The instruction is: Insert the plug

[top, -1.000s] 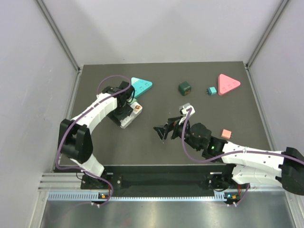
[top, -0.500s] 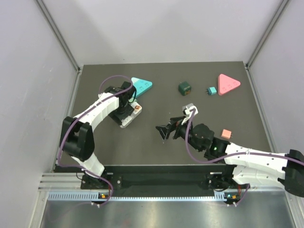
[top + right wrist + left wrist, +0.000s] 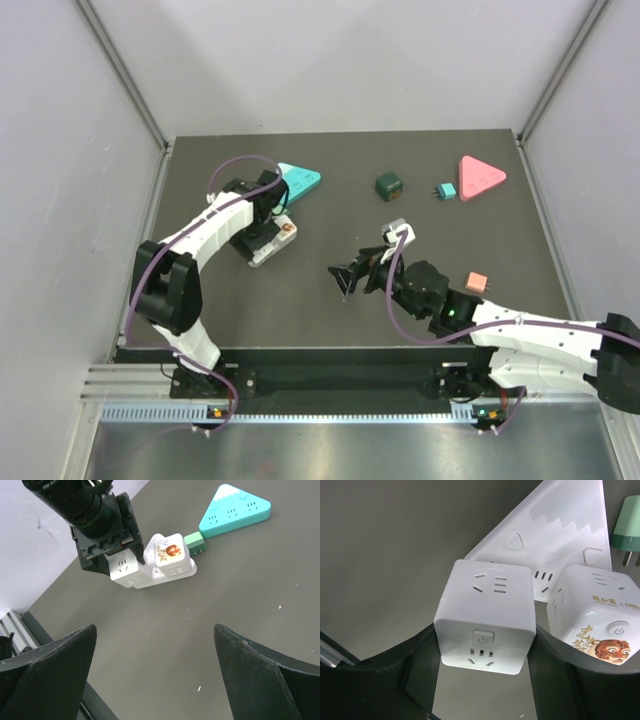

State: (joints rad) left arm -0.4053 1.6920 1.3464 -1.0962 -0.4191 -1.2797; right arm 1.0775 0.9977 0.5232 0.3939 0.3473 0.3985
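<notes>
The plug is a white cube adapter (image 3: pixel 485 625) with a power button on its near face. My left gripper (image 3: pixel 485 652) is shut on it, one black finger pressed on each side. The cube sits at a corner of a white triangular power strip (image 3: pixel 547 535); whether it is seated in a socket I cannot tell. In the top view the left gripper (image 3: pixel 262 222) is over that strip (image 3: pixel 268 248). My right gripper (image 3: pixel 154 632) hangs open and empty over bare table, near mid-table (image 3: pixel 350 274). From there I see the held cube (image 3: pixel 124 568).
A tiger-printed white cube (image 3: pixel 600 622) stands on the same strip beside the held one. A green plug (image 3: pixel 195 543) and a teal triangular strip (image 3: pixel 298 180) lie just behind. A dark green cube (image 3: pixel 389 184), pink triangular strip (image 3: pixel 481 177), teal plug (image 3: pixel 445 191) and pink plug (image 3: pixel 477 283) lie to the right.
The left arm has shifted slightly over the white strip, still holding the cube. The right gripper has drifted a little to the right, still open.
</notes>
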